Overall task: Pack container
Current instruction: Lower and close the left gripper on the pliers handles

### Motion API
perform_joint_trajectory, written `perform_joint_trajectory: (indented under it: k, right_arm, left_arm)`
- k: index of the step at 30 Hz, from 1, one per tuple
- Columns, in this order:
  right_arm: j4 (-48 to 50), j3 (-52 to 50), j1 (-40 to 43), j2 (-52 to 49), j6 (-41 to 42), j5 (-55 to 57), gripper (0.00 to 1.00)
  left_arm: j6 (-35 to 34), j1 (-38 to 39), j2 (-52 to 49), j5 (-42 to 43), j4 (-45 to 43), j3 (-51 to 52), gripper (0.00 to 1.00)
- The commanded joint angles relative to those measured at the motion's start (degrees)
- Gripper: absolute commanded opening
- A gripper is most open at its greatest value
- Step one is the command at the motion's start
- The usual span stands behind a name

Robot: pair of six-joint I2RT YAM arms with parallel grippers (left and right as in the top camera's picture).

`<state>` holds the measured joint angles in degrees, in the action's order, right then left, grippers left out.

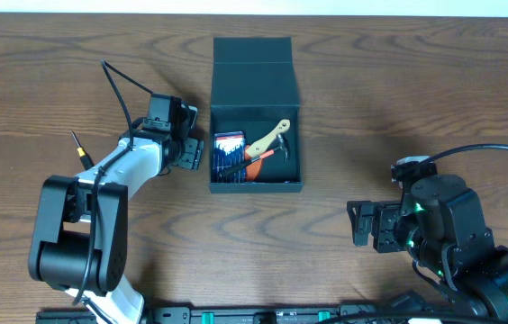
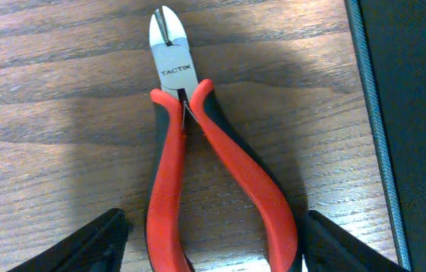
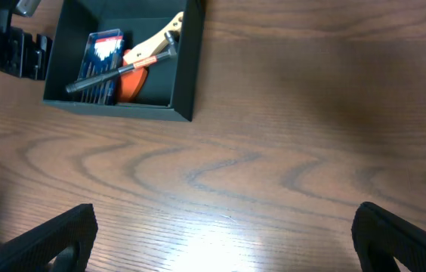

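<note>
Roughly mid-table (image 1: 371, 90), the container (image 1: 254, 72) lies open, lid back, with a hammer (image 1: 270, 139) and blue tool pack (image 1: 228, 157) inside. Left gripper (image 1: 185, 148) is just beside its left wall, jaws wide, straddling red cutters (image 2: 177, 75) without gripping them. Right gripper (image 1: 368, 225) is well apart, jaws spread wide, empty.

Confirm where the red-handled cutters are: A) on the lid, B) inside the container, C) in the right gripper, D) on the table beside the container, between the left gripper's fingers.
D: the left wrist view shows the cutters lying on the table beside the container wall, between the left gripper's spread fingers.
</note>
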<state>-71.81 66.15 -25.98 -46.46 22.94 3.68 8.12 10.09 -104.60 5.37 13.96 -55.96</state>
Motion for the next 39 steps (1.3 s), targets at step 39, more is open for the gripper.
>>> perform_joint_trajectory:
  k: [39]
  right_arm:
    - [0.02, -0.13, 0.44, 0.07, -0.74, 0.2, 0.99]
  left_arm:
    - [0.55, -0.02, 3.63, -0.74, -0.31, 0.55, 0.43]
